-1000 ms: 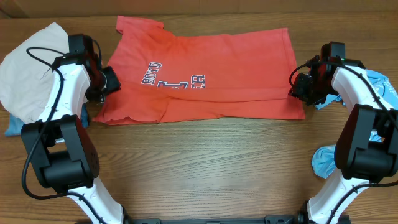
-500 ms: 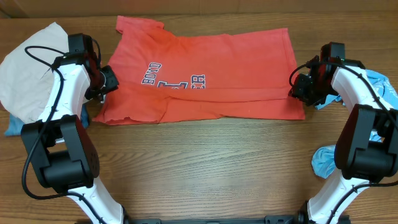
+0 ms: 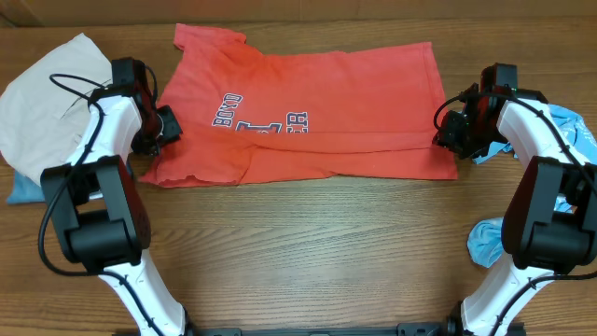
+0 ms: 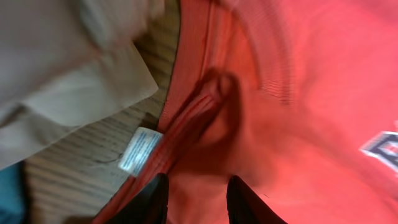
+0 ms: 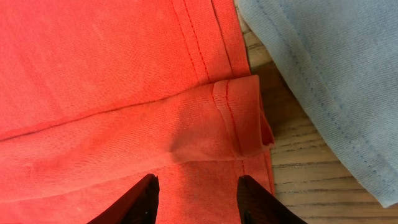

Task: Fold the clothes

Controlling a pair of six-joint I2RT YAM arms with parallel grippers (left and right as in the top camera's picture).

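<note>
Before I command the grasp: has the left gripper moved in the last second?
Yes. In the overhead view the left gripper has edged slightly toward the red-orange T-shirt, away from the beige trousers, which lie unchanged.

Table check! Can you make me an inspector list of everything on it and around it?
Surface: wooden table, brown grain.
Job's things: red-orange T-shirt spread out, a fold along its lower part, neck tag showing; light blue shirt bunched at the right.
Clutter: beige trousers heaped at the left, blue jeans peeking from beneath.
Grippers: left gripper open at the collar end; right gripper open over the hem corner.
Cables: black cable loops above the trousers.
Surroundings: nothing seen.
</note>
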